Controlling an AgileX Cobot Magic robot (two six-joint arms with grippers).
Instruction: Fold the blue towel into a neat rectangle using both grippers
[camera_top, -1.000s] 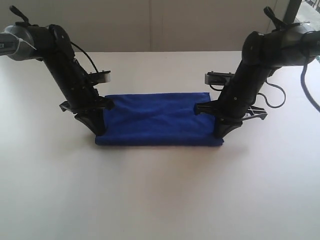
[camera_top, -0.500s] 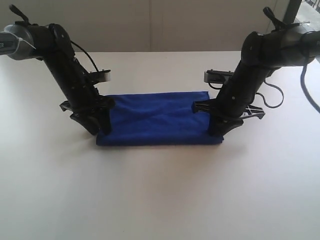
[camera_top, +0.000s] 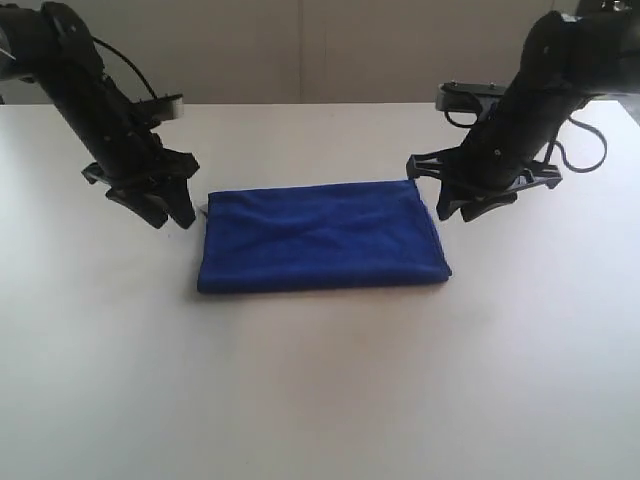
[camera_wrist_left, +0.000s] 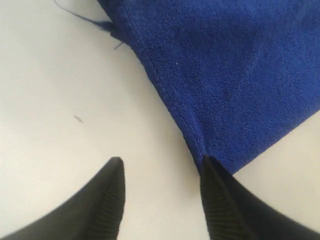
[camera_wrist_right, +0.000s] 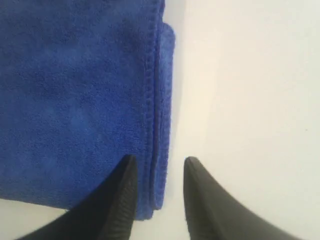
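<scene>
The blue towel (camera_top: 320, 235) lies flat on the white table (camera_top: 320, 390) as a folded rectangle, its long side running left to right. My left gripper (camera_top: 172, 214) hangs open just off the towel's left end, touching nothing. In the left wrist view the towel's (camera_wrist_left: 235, 70) hemmed edge runs past one fingertip (camera_wrist_left: 206, 165), and bare table shows between the jaws of the left gripper (camera_wrist_left: 160, 162). My right gripper (camera_top: 457, 210) hovers open by the towel's far right corner. The right gripper (camera_wrist_right: 160, 160) straddles the layered edge of the towel (camera_wrist_right: 75, 100) from above without holding it.
The white table (camera_wrist_right: 250, 100) extends on all sides of the towel. A pale wall (camera_top: 320, 50) stands behind the table's far edge. A loose blue thread (camera_wrist_left: 90, 21) trails from the towel's corner.
Both grippers have let go of the towel's near corners, risen and drawn back outward. The towel has settled flat in its folded shape.
</scene>
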